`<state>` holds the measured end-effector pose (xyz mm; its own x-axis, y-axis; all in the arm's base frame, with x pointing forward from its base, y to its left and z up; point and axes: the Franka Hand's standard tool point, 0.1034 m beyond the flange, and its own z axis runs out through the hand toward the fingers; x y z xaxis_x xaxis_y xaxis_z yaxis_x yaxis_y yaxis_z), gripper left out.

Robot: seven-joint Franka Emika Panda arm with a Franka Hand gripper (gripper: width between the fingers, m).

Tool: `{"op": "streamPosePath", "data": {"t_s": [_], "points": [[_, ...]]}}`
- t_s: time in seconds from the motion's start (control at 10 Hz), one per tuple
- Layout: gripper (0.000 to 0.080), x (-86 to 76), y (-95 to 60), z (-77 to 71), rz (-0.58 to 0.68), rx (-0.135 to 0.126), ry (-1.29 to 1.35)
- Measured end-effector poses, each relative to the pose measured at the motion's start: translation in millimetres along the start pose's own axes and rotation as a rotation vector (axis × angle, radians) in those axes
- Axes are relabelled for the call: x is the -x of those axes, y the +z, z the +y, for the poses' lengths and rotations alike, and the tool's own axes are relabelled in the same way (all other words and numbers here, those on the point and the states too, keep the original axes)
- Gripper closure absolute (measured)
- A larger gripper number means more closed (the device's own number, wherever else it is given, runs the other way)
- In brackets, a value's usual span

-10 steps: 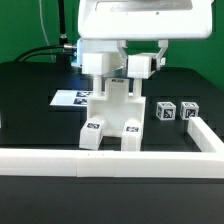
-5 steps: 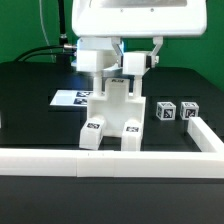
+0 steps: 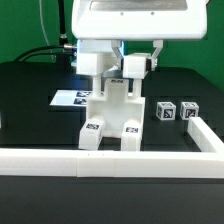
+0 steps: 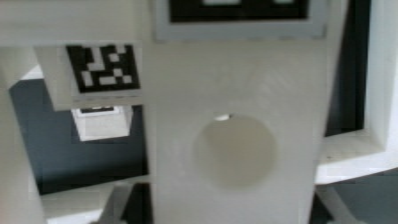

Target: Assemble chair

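The white chair assembly [image 3: 112, 108] stands upright on the black table, on two blocky legs with tags at their feet. My gripper [image 3: 118, 78] comes down from above and is shut on the assembly's top part. In the wrist view that part [image 4: 231, 110] fills the middle, a wide white slab with an oval dent and a tag [image 4: 107, 68] beside it. It sits between my grey fingers [image 4: 128, 196]. Two small tagged white pieces [image 3: 165, 110] [image 3: 187, 111] lie at the exterior view's right.
The marker board [image 3: 72, 98] lies flat behind the assembly at the exterior view's left. The long low white border rail [image 3: 100, 158] runs along the front and turns back at the right [image 3: 205, 133]. Cables hang at the back left.
My gripper has shifted very slightly at the top of the assembly. The assembly's top part has shifted with it, and the loose pieces stay where they were.
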<state>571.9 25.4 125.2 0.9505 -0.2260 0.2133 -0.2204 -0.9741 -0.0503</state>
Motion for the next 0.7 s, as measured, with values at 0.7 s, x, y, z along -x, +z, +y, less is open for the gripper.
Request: {"op": "streamPosePath", "data": {"t_s": [0.7], "points": [[0.0514,-5.3,0.7,1.2,0.005,0.001,-0.018]]}}
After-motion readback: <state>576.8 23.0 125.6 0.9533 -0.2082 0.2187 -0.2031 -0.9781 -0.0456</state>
